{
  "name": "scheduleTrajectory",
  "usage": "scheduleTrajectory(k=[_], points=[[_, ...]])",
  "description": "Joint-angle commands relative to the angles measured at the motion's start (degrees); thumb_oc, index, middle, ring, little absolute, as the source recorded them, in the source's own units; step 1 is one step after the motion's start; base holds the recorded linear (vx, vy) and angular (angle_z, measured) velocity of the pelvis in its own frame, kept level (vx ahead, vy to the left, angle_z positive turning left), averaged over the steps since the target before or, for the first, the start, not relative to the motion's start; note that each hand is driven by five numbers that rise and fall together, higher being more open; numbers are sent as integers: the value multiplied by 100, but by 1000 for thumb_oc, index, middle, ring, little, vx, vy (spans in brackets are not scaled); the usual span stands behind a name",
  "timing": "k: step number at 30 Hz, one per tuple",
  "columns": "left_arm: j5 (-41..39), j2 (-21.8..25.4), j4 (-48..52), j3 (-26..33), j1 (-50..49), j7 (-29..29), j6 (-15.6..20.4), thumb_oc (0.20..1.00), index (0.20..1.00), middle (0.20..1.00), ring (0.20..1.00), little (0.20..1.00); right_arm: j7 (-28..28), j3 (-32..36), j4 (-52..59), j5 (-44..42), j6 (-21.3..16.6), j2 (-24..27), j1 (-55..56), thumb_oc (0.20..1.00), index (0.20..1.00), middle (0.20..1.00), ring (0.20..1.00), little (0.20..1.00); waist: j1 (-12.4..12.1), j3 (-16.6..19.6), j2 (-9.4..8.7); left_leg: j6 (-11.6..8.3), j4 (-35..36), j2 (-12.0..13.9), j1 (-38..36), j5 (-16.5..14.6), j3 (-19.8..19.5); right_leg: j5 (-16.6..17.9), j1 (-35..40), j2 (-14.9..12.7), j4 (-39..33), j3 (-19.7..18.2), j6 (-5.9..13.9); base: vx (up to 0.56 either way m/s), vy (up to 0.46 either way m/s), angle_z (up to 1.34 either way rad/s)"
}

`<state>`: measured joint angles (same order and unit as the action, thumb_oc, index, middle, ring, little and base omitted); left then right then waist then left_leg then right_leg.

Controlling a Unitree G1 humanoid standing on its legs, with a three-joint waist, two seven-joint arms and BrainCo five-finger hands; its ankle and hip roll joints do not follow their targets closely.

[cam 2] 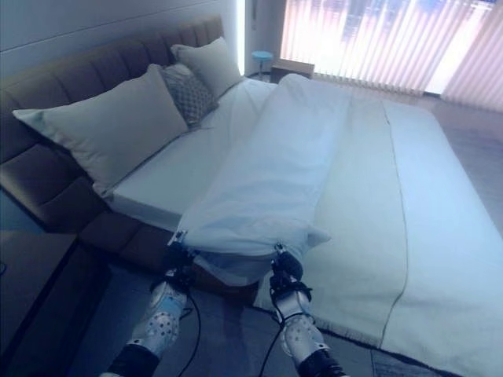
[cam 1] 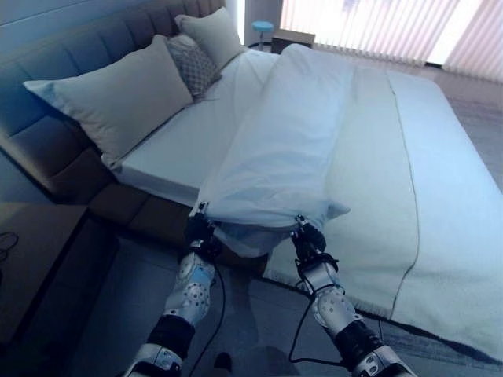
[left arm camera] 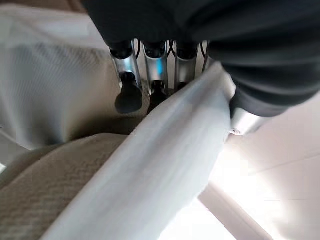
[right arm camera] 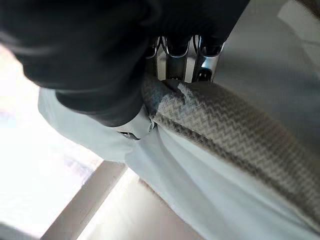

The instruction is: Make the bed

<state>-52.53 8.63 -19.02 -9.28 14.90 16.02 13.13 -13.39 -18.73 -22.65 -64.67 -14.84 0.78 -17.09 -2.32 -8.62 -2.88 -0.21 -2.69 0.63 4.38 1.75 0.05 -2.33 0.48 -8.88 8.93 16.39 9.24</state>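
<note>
Left eye view: both hands, left point(cam 1: 201, 229) and right point(cam 1: 308, 237), clamp duvet point(cam 1: 283, 141) edge at bed point(cam 1: 440, 236) side; duvet fold runs lengthwise toward far side; pillows point(cam 1: 118, 98) at headboard point(cam 1: 47, 63).

You are looking at a bedroom: a wide bed point(cam 1: 440, 157) with a padded, tufted headboard point(cam 1: 71, 55); large pale pillows point(cam 1: 118, 98) and a patterned cushion point(cam 1: 191, 64) propped against it; a bedside table point(cam 1: 35, 251) alongside; vertical blinds point(cam 1: 369, 27) covering a bright window beyond the bed.
</note>
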Motion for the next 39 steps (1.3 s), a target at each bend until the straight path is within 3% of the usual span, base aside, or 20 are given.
scheduleTrajectory(k=[1, 9, 12, 13, 14, 16, 17, 19, 22, 28, 34, 37, 39], points=[[352, 231, 947, 408, -62, 12, 708, 200, 200, 200, 200, 200, 171, 382, 810, 356, -605, 428, -104, 200, 200, 200, 200, 200, -118, 418, -73, -298, 769, -404, -392, 73, 292, -177, -67, 1085, -253, -422, -528, -64, 164, 13], [425, 38, 1585, 452, -636, -424, 627, 200, 200, 200, 200, 200, 402, 881, 1710, 998, -755, 703, 813, 200, 200, 200, 200, 200, 141, 492, -7, -253, 769, -577, -343, 128, 277, 80, 222, 1127, -1087, -470, -589, -37, 62, 19], [486, 17, 1518, 425, -754, -481, 585, 200, 200, 200, 200, 200, 441, 892, 1660, 1030, -720, 772, 1090, 200, 200, 200, 200, 200, 178, 363, -8, -296, 152, -657, -147, 41, 271, 102, 238, 1022, -1083, -454, -608, -71, 60, 36], [425, -48, 1396, 404, -755, -521, 555, 200, 200, 200, 200, 200, 462, 911, 1489, 978, -689, 840, 1270, 200, 200, 200, 200, 200, 204, 157, -39, -546, -575, -590, 219, 14, 333, 136, 263, 898, -1120, -427, -614, -134, 109, 17], [448, -57, 1325, 413, -801, -499, 540, 200, 200, 200, 200, 200, 469, 883, 1342, 871, -641, 803, 1362, 200, 200, 200, 200, 200, 184, 100, -64, -588, -672, -487, 255, -46, 292, 174, 271, 838, -1162, -441, -587, -124, 144, 42], [439, -56, 1282, 424, -853, -477, 528, 200, 200, 200, 200, 200, 459, 842, 1171, 835, -581, 785, 1398, 200, 200, 200, 200, 200, 162, 97, -94, -500, -686, -433, 225, -230, 247, 215, 295, 783, -1210, -484, -549, 23, 94, 24], [489, -36, 1165, 493, -995, -396, 479, 200, 200, 200, 200, 200, 434, 731, 784, 789, -430, 748, 1505, 200, 200, 200, 200, 200, 97, 131, -145, -397, -679, -311, 242, -349, -88, 268, 288, 698, -1255, -636, -494, 71, 124, -20], [469, -65, 987, 506, -1108, -330, 463, 200, 200, 200, 200, 200, 452, 579, 349, 632, -240, 709, 1592, 200, 200, 200, 200, 200, 67, 148, -133, -393, -553, -109, 242, -291, -352, 238, 258, 617, -1240, -726, -462, 89, 178, -43], [601, -59, 721, 506, -1193, -197, 400, 200, 200, 200, 200, 200, 409, 457, -192, 379, 18, 578, 1744, 200, 200, 200, 200, 200, 52, 101, -1, -407, -184, 115, 219, -131, -412, 129, 206, 510, -1168, -756, -407, 106, 239, -31], [785, 76, 305, 412, -1196, 48, 428, 200, 200, 200, 200, 200, 429, 253, -1084, 254, 326, 431, 1607, 200, 200, 200, 200, 200, -35, -262, 29, -273, -23, -89, 522, -83, -217, 278, -275, 197, -1031, -839, -251, -20, 257, -6], [902, 210, -310, 338, -794, 354, 500, 200, 200, 200, 200, 200, 297, 31, -1685, 271, 330, 261, 897, 200, 200, 200, 200, 200, -216, -692, 36, -138, -49, -214, 924, -98, 18, 506, -967, -22, -644, -796, -162, -65, 197, -21], [1016, 311, -808, 333, -439, 561, 584, 200, 200, 200, 200, 200, 158, -65, -2228, 573, 304, 134, 392, 200, 200, 200, 200, 200, -427, -995, 18, -184, 60, -186, 1060, -50, 299, 653, -1059, -37, -679, -112, -144, -52, 114, -43], [987, 301, -1087, 313, -279, 621, 631, 200, 200, 200, 200, 200, 95, -65, -2455, 588, 266, 83, 202, 200, 200, 200, 200, 200, -444, -1042, -24, -209, 214, -253, 1113, 57, 356, 649, -1102, 188, -884, -149, -204, 17, 45, -43]])
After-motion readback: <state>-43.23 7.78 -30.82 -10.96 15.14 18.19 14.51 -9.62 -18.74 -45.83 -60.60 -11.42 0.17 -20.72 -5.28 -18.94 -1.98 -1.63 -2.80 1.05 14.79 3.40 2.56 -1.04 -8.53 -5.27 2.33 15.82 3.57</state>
